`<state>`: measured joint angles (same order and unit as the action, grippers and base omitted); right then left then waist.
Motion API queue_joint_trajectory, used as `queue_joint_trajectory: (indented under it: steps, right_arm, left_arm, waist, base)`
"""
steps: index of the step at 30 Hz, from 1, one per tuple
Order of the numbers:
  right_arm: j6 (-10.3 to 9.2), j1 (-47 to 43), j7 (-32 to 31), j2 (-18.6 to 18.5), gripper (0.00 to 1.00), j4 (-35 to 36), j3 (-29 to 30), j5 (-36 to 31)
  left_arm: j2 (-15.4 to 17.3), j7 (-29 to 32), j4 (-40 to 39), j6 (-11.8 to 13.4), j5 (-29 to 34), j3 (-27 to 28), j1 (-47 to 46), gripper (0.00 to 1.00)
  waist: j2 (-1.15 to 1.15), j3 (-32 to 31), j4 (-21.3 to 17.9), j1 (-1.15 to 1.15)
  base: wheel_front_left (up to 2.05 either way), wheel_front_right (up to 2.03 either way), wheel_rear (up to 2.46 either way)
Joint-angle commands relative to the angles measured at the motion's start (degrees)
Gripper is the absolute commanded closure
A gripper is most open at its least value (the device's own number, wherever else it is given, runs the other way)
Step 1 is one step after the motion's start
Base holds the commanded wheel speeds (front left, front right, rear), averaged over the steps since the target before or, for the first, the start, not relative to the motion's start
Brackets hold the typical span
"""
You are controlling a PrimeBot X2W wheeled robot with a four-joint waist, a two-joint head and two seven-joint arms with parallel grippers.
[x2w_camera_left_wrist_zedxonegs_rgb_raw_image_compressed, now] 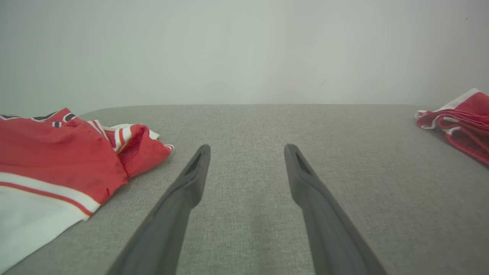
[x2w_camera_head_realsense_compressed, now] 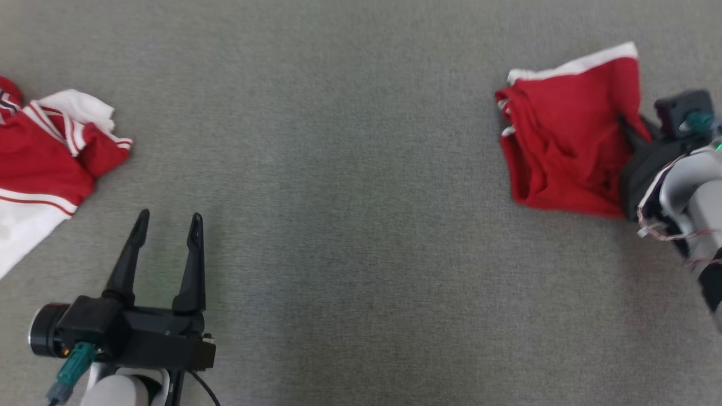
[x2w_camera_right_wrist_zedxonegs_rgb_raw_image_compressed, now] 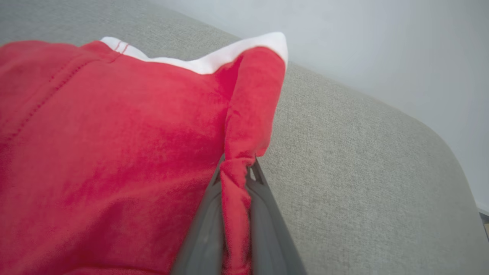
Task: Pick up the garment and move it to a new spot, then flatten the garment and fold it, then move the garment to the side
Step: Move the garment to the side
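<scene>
Two soft cloths lie on the grey woven table (x2w_camera_head_realsense_compressed: pixel 350 169). At my far right is the crumpled red garment with a white band (x2w_camera_head_realsense_compressed: pixel 569 135). My right gripper (x2w_camera_right_wrist_zedxonegs_rgb_raw_image_compressed: pixel 237 168) pinches a bunched fold of its edge tight. My left gripper (x2w_camera_head_realsense_compressed: pixel 169 217) is wide open, holding nothing, near the rumpled red-and-white striped cloth (x2w_camera_head_realsense_compressed: pixel 45 158).

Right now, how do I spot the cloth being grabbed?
Look right on the grey surface. A bunched red garment sits there, the right pincer shut on it. Unlike the striped garment at left, it's nearly all red.
</scene>
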<state>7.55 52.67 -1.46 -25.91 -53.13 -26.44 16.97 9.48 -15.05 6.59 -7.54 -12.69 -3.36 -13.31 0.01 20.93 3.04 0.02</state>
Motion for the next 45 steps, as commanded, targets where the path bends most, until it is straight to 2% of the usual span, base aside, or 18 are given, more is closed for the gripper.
queue_joint_trajectory:
  steps: [1, 9, 14, 29, 33, 38, 39, 41, 45]
  right_arm:
    - [-0.14, 1.5, -0.4, -1.3, 1.0, 0.9, -0.9, 0.5]
    - [-0.14, 7.0, -2.3, -9.2, 1.0, 6.9, -4.6, 3.6]
    - [-0.14, 9.5, -3.3, -12.2, 1.0, 8.8, -5.3, 3.5]
    - [-0.14, 18.4, -8.4, -21.8, 1.0, 10.1, -8.0, 1.2]
    - [-0.14, 20.1, -9.2, -23.5, 1.0, 9.9, -8.9, 1.2]
    - [-0.14, 21.4, -9.7, -23.5, 1.0, 8.7, -8.9, 1.1]
    - [-0.14, 21.6, -9.8, -23.3, 0.75, 8.5, -8.8, 0.8]
    - [-0.14, 22.0, -9.3, -23.0, 0.0, 8.1, -8.8, 0.2]
    - [-0.14, 23.1, -8.5, -22.3, 0.0, 6.9, -7.3, -1.9]
  left_arm:
    - [0.6, -0.2, -0.6, 0.1, -0.2, -0.1, -1.1, 0.0]
    - [3.9, -0.2, -5.0, 0.1, 0.3, -0.1, -3.1, 0.0]
    - [6.0, -0.2, -7.5, 0.1, 1.1, -0.5, -4.0, 0.0]
    - [8.0, -0.1, -13.1, 0.4, 1.5, -0.7, -3.6, 0.0]
    - [8.3, 0.0, -13.6, 0.6, 1.3, -0.6, -3.5, 0.0]
    - [8.4, 0.1, -13.5, 1.0, 1.0, -0.8, -3.8, 0.0]
    - [8.4, 0.1, -13.5, 1.0, 0.9, -0.8, -3.9, 0.0]
    - [8.5, 0.1, -13.4, 1.1, 0.8, -0.8, -4.0, 0.0]
    - [8.6, 0.1, -13.1, 1.3, 0.7, -0.3, -3.8, 0.0]
  waist:
    - [-0.01, 4.6, -3.5, -0.02]
    - [-0.01, 10.5, -9.1, -0.02]
    - [-0.01, 13.1, -10.8, -0.02]
    - [-0.01, 16.2, -10.7, -0.02]
    - [-0.01, 17.0, -10.6, -0.02]
    - [-0.01, 17.6, -10.2, -0.02]
    - [-0.01, 17.7, -10.1, -0.02]
    - [-0.01, 17.8, -10.0, -0.02]
    - [-0.01, 17.8, -9.9, -0.02]
  base:
    - [0.0, 0.0, 0.0]
    - [0.0, 0.0, 0.0]
    - [0.0, 0.0, 0.0]
    - [0.0, 0.0, 0.0]
    - [0.0, 0.0, 0.0]
    - [0.0, 0.0, 0.0]
    - [0.0, 0.0, 0.0]
    - [0.0, 0.0, 0.0]
    - [0.0, 0.0, 0.0]
